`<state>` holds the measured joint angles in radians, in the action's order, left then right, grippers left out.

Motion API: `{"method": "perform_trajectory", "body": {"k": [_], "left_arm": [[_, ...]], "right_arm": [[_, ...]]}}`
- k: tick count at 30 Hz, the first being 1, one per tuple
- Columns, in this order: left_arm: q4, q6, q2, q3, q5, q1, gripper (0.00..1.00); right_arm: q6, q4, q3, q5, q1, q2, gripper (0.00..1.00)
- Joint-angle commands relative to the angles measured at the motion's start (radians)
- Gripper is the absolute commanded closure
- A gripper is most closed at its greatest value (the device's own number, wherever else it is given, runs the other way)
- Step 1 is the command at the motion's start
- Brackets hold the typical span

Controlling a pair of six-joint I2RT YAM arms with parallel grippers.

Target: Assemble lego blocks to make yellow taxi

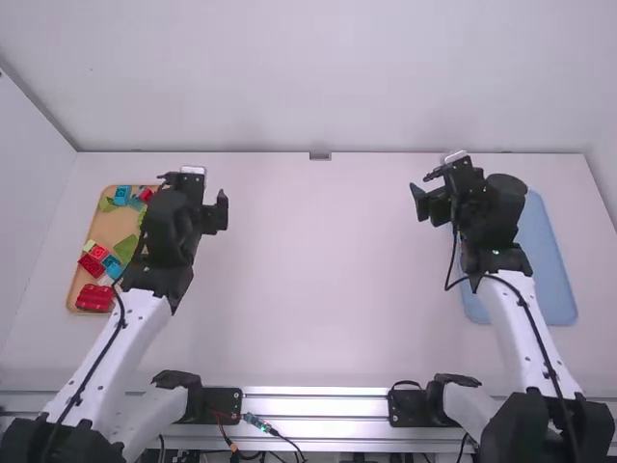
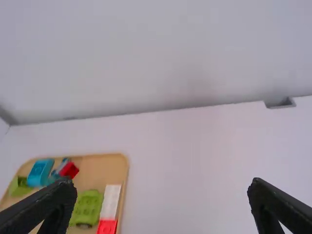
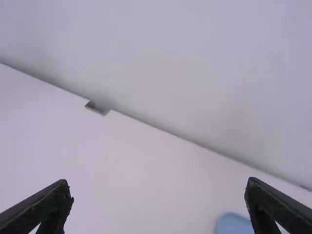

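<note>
Left arm (image 1: 92, 362) and right arm (image 1: 516, 328) stand nearest, left gripper (image 1: 188, 198) and right gripper (image 1: 463, 193) spread wide. Between them, open white table (image 1: 318, 280) runs to the back wall (image 1: 318, 87). Lego blocks (image 1: 94, 297) lie on the tan tray (image 1: 108, 229) near the left edge, the blue tray (image 1: 553, 280) near the right.
</note>
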<state>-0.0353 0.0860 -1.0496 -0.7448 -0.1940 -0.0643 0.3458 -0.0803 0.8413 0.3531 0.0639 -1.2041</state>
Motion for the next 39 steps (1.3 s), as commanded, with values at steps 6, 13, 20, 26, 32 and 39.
{"method": "perform_trajectory", "body": {"k": [6, 13, 20, 26, 32, 39], "left_arm": [[0.035, -0.086, 0.123, 0.121, 0.104, 0.064, 0.18], [0.035, -0.086, 0.266, 0.263, 0.194, 0.064, 0.32], [0.035, -0.086, 0.427, 0.425, 0.194, 0.064, 0.48], [0.035, -0.086, 0.567, 0.564, 0.194, 0.064, 0.62], [0.035, -0.086, 0.694, 0.691, 0.194, 0.064, 0.75], [0.035, -0.086, 0.815, 0.745, 0.194, 0.064, 0.87]], "right_arm": [[-0.123, 0.08, -0.117, -0.125, -0.064, 0.121, 0.18], [-0.264, 0.08, -0.257, -0.265, -0.064, 0.261, 0.32], [-0.346, 0.08, -0.417, -0.353, -0.064, 0.421, 0.48], [-0.346, 0.08, -0.558, -0.353, -0.064, 0.562, 0.62], [-0.346, 0.08, -0.691, -0.353, -0.064, 0.695, 0.75], [-0.346, 0.08, -0.824, -0.353, -0.064, 0.828, 0.88]]}}
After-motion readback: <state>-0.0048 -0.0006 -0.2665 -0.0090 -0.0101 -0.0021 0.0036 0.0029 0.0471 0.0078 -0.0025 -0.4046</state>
